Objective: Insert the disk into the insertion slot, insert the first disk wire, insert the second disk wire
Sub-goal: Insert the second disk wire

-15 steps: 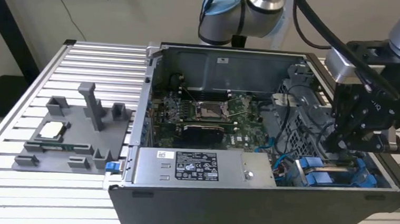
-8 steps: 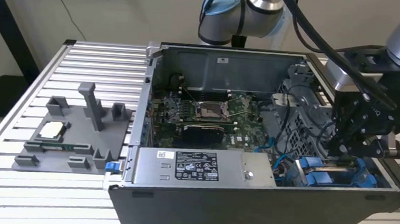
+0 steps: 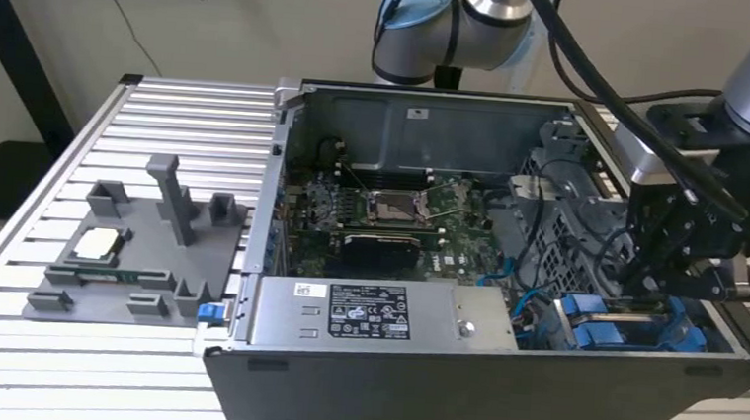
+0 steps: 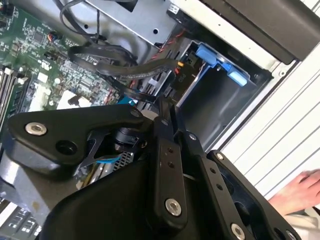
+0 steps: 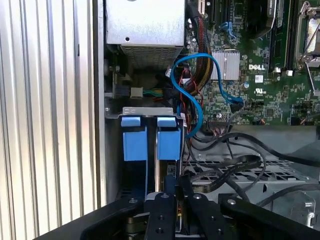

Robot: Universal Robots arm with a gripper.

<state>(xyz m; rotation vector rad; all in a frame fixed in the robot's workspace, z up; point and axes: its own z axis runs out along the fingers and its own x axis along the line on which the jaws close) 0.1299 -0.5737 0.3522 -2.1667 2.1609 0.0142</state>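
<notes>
The disk's bright blue carrier (image 3: 602,331) sits in the drive bay at the open computer case's front corner, on the exterior view's right; its blue tabs (image 5: 169,139) (image 4: 219,60) face outward. My gripper (image 3: 667,282) hangs inside the case just behind that bay. In both wrist views its fingers (image 5: 163,205) (image 4: 165,150) are pressed together, and the end of a black disk wire (image 5: 227,166) (image 4: 131,93) runs right into the tips. A blue wire (image 5: 196,102) loops from the motherboard down toward the bay.
A grey labelled power-supply box (image 3: 382,315) fills the case front beside the bay. The motherboard (image 3: 388,216) lies behind it. A grey parts fixture (image 3: 134,253) rests on the slatted table (image 3: 99,369) on the exterior view's left. A person's hand (image 4: 300,189) rests on the table outside the case.
</notes>
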